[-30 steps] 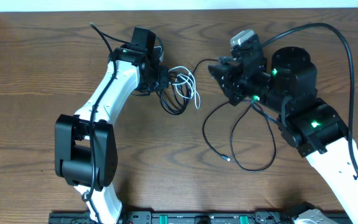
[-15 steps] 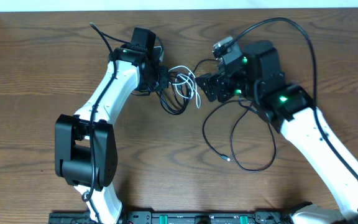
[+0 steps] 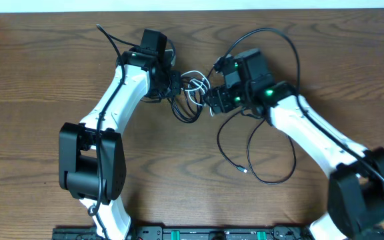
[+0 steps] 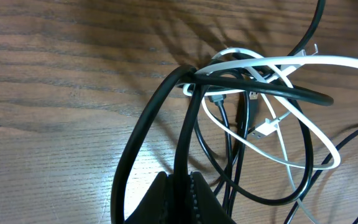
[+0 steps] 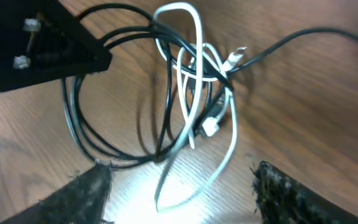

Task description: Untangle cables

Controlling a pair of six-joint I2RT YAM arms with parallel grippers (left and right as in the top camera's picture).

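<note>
The cables lie knotted together at the back of the table: a white cable [image 3: 199, 90] looped through black cables [image 3: 185, 113]. One black cable [image 3: 259, 157] trails out to the front right and ends in a small plug [image 3: 245, 170]. My left gripper [image 3: 174, 85] is at the knot's left edge, shut on a black cable [image 4: 185, 124] that runs up between its fingers [image 4: 204, 199]. My right gripper [image 3: 209, 100] is open at the knot's right edge. In the right wrist view, a loop of the white cable [image 5: 194, 134] lies between its spread fingers [image 5: 79, 196].
The thick black wire of the right arm [image 3: 272, 37] arcs over the back of the table. A black rail [image 3: 199, 233] runs along the front edge. The left arm's base [image 3: 144, 233] stands at the front left.
The right arm has swung left to the knot, and its jaws have opened wider. The left arm and the cable it holds have not moved.
</note>
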